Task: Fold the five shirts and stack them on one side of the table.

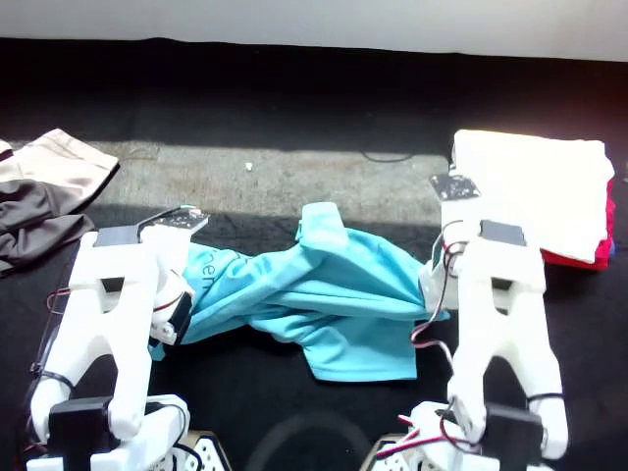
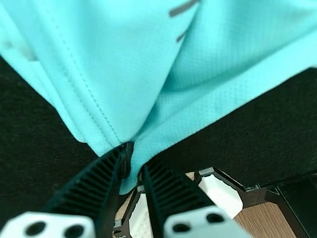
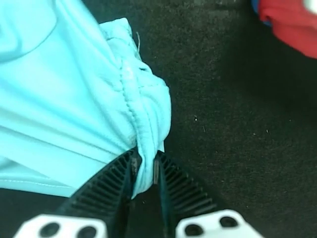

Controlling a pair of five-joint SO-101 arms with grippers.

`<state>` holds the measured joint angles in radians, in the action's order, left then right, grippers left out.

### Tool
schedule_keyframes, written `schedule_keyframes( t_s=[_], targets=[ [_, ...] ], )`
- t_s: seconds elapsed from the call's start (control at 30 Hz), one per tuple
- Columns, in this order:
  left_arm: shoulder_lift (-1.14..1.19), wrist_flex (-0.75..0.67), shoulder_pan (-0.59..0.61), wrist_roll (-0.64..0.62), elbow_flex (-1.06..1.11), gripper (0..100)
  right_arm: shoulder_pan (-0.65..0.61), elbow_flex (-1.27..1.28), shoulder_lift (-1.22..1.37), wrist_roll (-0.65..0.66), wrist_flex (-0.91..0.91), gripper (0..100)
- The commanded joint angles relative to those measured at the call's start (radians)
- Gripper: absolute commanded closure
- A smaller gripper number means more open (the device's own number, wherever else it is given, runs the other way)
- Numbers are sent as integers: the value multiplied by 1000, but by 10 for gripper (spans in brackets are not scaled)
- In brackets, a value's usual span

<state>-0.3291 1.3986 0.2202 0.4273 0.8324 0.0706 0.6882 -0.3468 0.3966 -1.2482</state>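
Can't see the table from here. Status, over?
Left gripper, right gripper: jaws shut on opposite ends of blue shirt. Shirt bunched up between them. Folded stack close by right gripper.

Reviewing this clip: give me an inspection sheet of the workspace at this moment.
Surface: black cloth, with a grey sunlit strip farther back.
Job's things: turquoise shirt stretched and twisted between the arms; folded stack, white on top, red beneath, by the right arm; unfolded shirts heaped by the left arm.
Clutter: small white speck on the strip.
Grippers: left claw and right claw each shut on the turquoise shirt.
Cables: red and black wires on the right arm; dark cable behind.
Surroundings: pale wall.
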Motion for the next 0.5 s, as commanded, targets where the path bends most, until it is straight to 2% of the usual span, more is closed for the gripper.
schedule_keyframes(
  t_s=[0.0, 0.2, 0.27, 0.37, 0.47],
  targets=[
    [-33, 0, -7, -3, -10, 990, -4, 13, -104, 28, -56, 988],
    [-33, 0, -7, -3, -8, 990, -105, -110, -242, 28, -255, 858],
    [-33, 0, -7, -3, -8, 990, -113, -202, -298, 25, -278, 850],
    [-33, 0, -7, -3, -8, 990, -113, -354, -334, -41, -249, 850],
    [-35, 0, -7, -3, -10, 990, -157, -404, -269, -129, -117, 850]
  ],
)
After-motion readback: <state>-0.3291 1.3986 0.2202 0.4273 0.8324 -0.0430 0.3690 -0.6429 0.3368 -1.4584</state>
